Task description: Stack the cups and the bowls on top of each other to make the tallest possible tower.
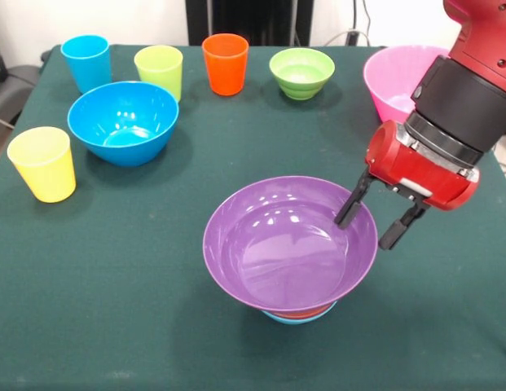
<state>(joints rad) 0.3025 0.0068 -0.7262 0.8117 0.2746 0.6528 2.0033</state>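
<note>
Counting the loose pieces gives four cups along the far and left side: blue cup point(86, 62), lime green cup point(159, 70), orange cup point(225, 63) and yellow cup point(43, 163). Three bowls stand alone: deep blue bowl point(123, 122), green bowl point(301, 72), pink bowl point(399, 80). Near the table's front, the tower point(290, 248) has the purple bowl point(289, 243) over orange and light-blue rims. The gripper point(372, 223) is spread open, straddling the purple bowl's rim without clamping it.
</note>
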